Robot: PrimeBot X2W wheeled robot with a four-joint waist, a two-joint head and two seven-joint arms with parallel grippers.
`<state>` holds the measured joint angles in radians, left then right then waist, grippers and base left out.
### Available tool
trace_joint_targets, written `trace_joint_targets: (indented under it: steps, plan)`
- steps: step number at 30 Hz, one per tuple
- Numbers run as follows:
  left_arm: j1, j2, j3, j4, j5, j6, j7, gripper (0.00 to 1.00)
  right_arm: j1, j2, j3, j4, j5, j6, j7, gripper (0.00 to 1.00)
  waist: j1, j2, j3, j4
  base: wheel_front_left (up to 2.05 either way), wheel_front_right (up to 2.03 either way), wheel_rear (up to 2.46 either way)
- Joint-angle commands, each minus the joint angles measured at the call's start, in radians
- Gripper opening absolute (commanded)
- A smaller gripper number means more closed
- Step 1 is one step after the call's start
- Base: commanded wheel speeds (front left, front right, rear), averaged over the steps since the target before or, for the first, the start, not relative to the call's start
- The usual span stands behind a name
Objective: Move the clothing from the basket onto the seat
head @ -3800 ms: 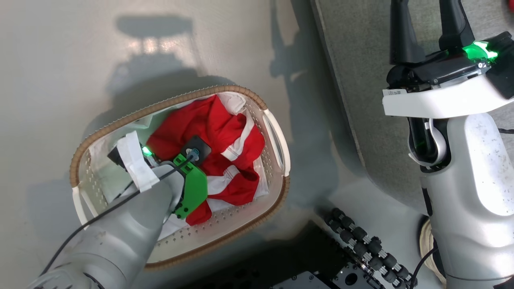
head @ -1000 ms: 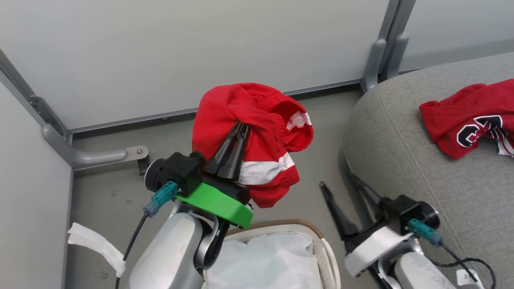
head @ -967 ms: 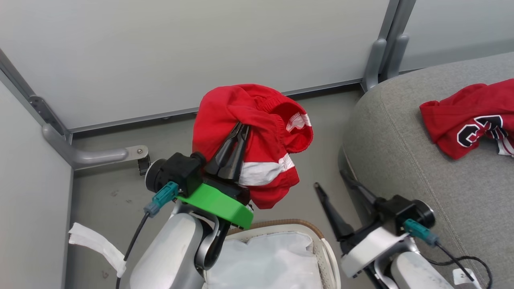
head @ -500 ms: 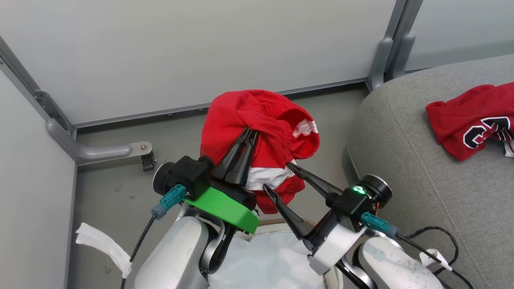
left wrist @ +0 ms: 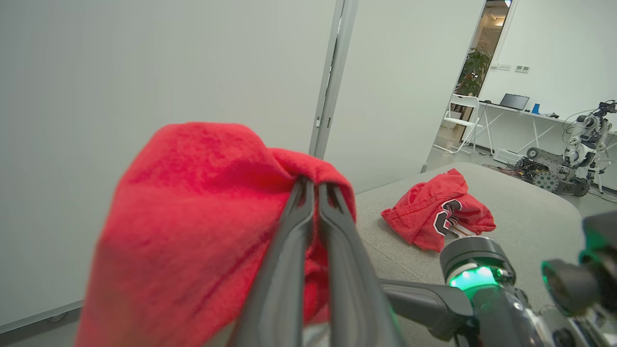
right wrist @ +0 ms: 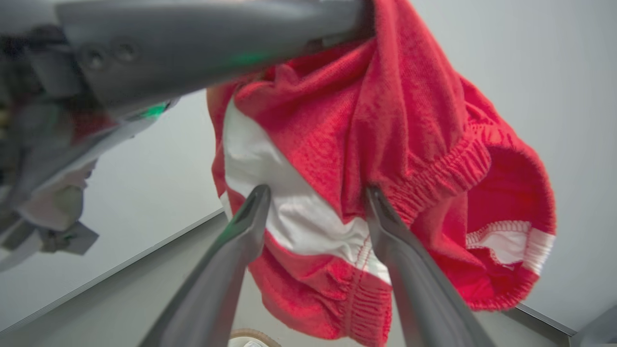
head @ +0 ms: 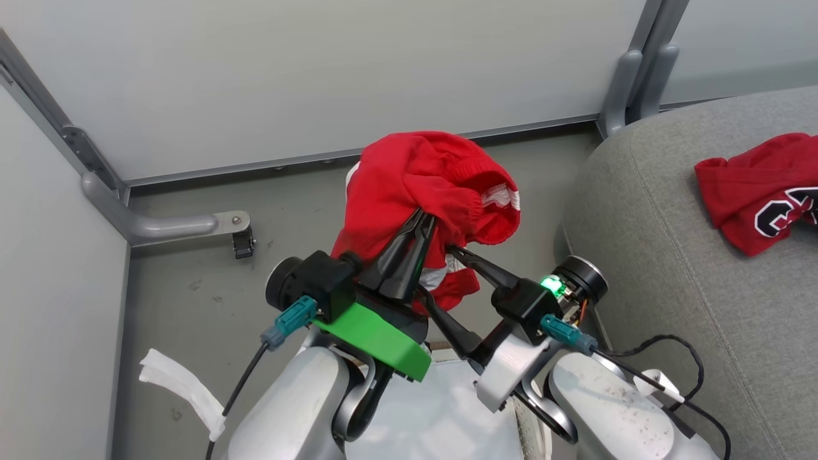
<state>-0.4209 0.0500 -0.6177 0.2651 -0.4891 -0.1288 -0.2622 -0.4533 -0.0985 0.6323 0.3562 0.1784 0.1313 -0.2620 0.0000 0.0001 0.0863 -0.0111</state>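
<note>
Red white-striped shorts [head: 418, 172] hang bunched beside the seat [head: 664, 268], pinched by the left gripper [head: 426, 218]; right gripper [head: 435, 270] spread wide at the stripe; red jersey [head: 748, 188] lies crumpled on the seat.

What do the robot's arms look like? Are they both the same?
Nearly. Both arms have pale grey shells, long thin black jaws that taper to points, and a teal plug with a black cable. The left arm has a bright green wrist plate and a strip of white tape. The right arm has a white wrist bracket, a glowing green light and dark specks.
</note>
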Motion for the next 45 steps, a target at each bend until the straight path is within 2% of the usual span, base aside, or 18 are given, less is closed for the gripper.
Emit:
trace_joint_targets:
  steps: [1, 8, 9, 11, 12, 14, 31, 32, 34, 40, 45]
  plan:
    - [-0.016, 0.001, -0.007, -0.003, -0.003, -0.004, -0.004, 0.00, -0.016, 0.007, -0.005, 0.009, -0.011, -0.001, -0.005, 1.00, 0.0000, -0.0001, 0.004, 0.004, 0.00, 0.00, 0.00]
    - [-0.024, 0.001, -0.038, -0.001, -0.015, -0.004, -0.004, 0.00, -0.032, 0.034, -0.047, 0.045, -0.036, -0.001, -0.004, 1.00, 0.0000, -0.0001, 0.010, 0.017, 0.00, 0.00, 0.00]
    - [-0.026, 0.001, -0.042, 0.000, -0.015, -0.004, -0.004, 0.00, -0.033, 0.036, -0.053, 0.047, -0.040, -0.001, -0.005, 0.90, 0.0000, -0.0001, 0.011, 0.018, 0.00, 0.00, 0.00]
    - [-0.030, 0.001, -0.046, 0.000, -0.020, -0.004, -0.004, 0.00, -0.034, 0.039, -0.060, 0.051, -0.045, -0.001, -0.005, 0.49, 0.0000, -0.0001, 0.011, 0.021, 0.00, 0.00, 0.00]
    - [-0.031, 0.001, -0.049, 0.000, -0.020, -0.004, -0.004, 0.00, -0.036, 0.040, -0.065, 0.051, -0.047, -0.001, -0.005, 0.43, 0.0000, -0.0001, 0.011, 0.022, 0.00, 0.00, 0.00]
    - [-0.033, 0.001, -0.051, 0.001, -0.021, -0.002, -0.004, 0.00, -0.041, 0.042, -0.073, 0.053, -0.047, -0.001, -0.005, 0.02, 0.0000, -0.0001, 0.013, 0.024, 0.00, 0.00, 0.00]
    - [-0.044, 0.001, -0.044, 0.002, -0.005, 0.001, -0.004, 0.00, -0.030, 0.046, -0.096, 0.026, -0.013, -0.001, -0.005, 0.00, 0.0000, -0.0001, 0.031, 0.005, 0.00, 0.00, 0.00]
    - [-0.043, 0.001, -0.041, -0.001, -0.004, 0.002, -0.004, 0.20, -0.029, 0.046, -0.098, 0.023, -0.014, -0.001, -0.005, 0.00, 0.0000, -0.0001, 0.032, 0.002, 0.00, 0.00, 0.00]
    - [-0.041, 0.002, -0.034, -0.009, 0.000, 0.004, -0.004, 1.00, -0.027, 0.046, -0.099, 0.018, -0.017, -0.001, -0.005, 0.00, 0.0000, -0.0001, 0.036, -0.009, 0.00, 0.00, 0.00]
    - [-0.033, 0.002, -0.014, -0.006, 0.030, 0.006, -0.002, 1.00, -0.016, 0.045, -0.110, -0.002, -0.015, -0.001, -0.005, 0.00, 0.0000, -0.0001, 0.044, -0.066, 0.00, 0.00, 0.00]
    - [-0.031, 0.002, -0.002, 0.007, 0.045, 0.002, -0.002, 1.00, 0.002, 0.042, -0.128, -0.023, -0.007, -0.001, -0.005, 0.00, 0.0000, -0.0001, 0.051, -0.152, 0.00, 0.00, 0.00]
